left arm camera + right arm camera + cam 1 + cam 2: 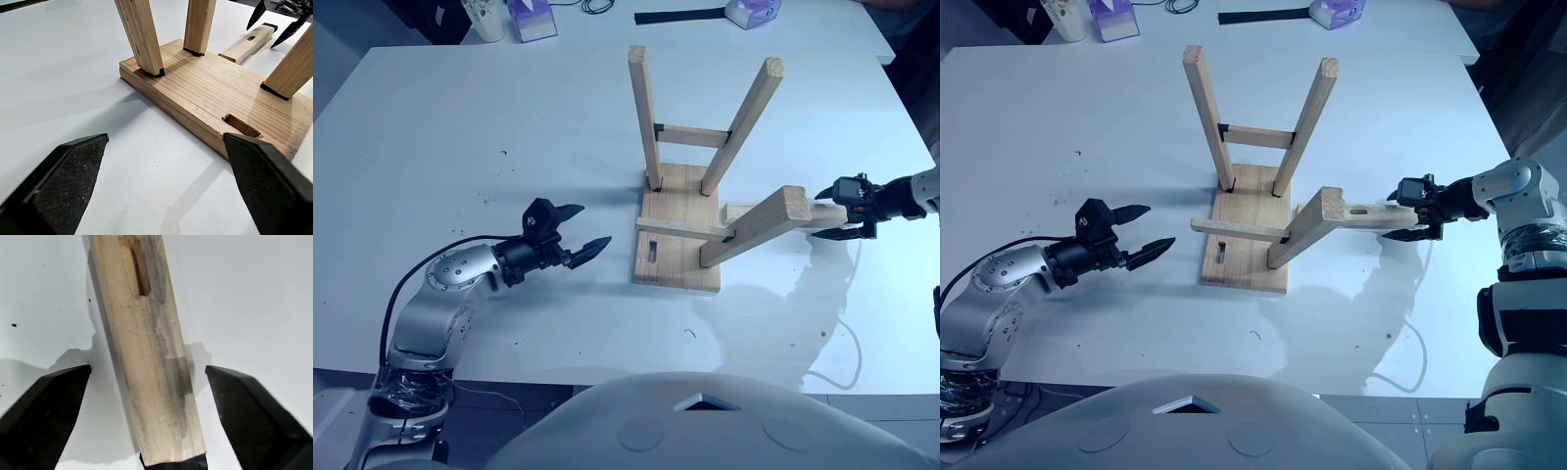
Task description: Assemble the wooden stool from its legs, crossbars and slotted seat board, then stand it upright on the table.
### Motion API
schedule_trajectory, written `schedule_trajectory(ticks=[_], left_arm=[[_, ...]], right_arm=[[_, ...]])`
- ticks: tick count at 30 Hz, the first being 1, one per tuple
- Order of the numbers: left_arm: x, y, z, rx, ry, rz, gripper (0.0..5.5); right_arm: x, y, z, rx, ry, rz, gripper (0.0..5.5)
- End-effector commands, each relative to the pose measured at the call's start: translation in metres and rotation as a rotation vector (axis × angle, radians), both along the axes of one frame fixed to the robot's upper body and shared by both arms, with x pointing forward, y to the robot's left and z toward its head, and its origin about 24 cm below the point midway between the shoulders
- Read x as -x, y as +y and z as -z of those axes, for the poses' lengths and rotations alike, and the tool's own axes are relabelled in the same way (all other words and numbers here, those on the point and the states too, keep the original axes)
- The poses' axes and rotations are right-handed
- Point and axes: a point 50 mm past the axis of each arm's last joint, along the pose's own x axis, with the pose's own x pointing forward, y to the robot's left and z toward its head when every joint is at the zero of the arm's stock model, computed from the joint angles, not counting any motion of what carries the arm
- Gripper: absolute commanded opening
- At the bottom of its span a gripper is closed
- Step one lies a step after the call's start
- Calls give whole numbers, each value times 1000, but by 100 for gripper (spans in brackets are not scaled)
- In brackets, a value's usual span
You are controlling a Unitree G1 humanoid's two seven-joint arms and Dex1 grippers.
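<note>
Straddling leg (146, 357); R jaws apart

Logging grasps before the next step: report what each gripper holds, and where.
Nothing is held. The left gripper is open beside the seat board; the right gripper is open astride one end of the loose leg, not touching it.

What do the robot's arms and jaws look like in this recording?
The left arm and right arm are built of rounded silver-grey metal segments. Each ends in a black wrist block carrying two black, tapered, pointed jaws with finely textured inner faces. A black cable loops along the left arm.
</note>
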Motion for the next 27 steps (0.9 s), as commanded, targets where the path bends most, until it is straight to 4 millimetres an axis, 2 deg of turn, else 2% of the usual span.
schedule_trajectory(ticks=[1,10,18,22,27], left_arm=[[-4,1,-3,-2,1,3,434],[-10,-1,-7,15,-15,9,434],[-11,2,-8,22,-25,-9,434],[-18,4,-16,62,-58,-49,434],[-28,14,-30,125,-100,-117,434]], right_arm=[[11,-1,17,-3,79,8,352],[20,-1,26,-24,122,18,209],[21,3,32,-88,79,76,209],[16,0,22,-182,-36,156,209],[23,-5,6,-305,-167,234,209]])
